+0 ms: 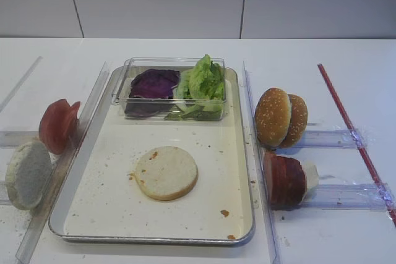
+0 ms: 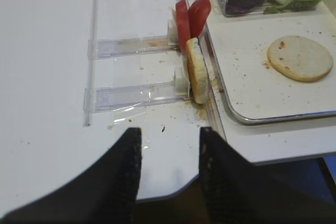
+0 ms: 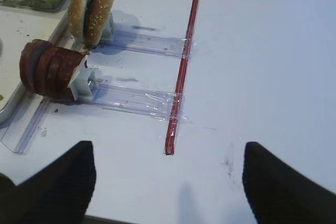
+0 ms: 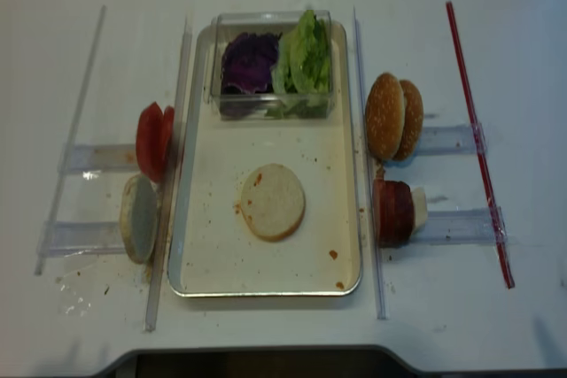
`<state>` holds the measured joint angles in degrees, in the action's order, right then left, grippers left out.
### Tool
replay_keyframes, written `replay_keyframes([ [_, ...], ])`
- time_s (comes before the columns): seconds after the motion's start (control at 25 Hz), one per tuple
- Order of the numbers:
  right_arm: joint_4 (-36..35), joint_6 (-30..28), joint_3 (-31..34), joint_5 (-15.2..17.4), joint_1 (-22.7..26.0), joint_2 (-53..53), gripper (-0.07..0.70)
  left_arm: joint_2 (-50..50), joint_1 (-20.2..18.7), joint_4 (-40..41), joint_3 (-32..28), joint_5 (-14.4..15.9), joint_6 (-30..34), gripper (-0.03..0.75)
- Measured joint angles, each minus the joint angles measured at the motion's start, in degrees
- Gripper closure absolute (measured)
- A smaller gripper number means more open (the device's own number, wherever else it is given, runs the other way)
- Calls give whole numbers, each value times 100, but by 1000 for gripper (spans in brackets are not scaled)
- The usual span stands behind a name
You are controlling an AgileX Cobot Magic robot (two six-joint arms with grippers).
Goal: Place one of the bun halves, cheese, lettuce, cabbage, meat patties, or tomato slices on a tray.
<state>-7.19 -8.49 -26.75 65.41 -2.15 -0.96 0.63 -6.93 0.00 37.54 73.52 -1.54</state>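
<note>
Tray (image 1: 93,211) on the surface, one bun half (image 1: 166,172) flat inside; meat patties (image 1: 283,181) stacked on edge, which you may topple with a glancing approach; left pincer (image 2: 169,156) and right pincer (image 3: 168,174) both released, grasping nothing.

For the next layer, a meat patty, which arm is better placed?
Right. The meat patties stand right of the tray, ahead of the open right end effector. The left end effector faces the tomato slices.
</note>
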Motion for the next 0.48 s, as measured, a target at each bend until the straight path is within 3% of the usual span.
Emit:
replay_keyframes([
  [0.28,9,0,0,0,0,0,49,-162,0,-87,-615,10,45,458],
  [0.48,9,0,0,0,0,0,49,-174,0,-125,-674,10,206,458],
])
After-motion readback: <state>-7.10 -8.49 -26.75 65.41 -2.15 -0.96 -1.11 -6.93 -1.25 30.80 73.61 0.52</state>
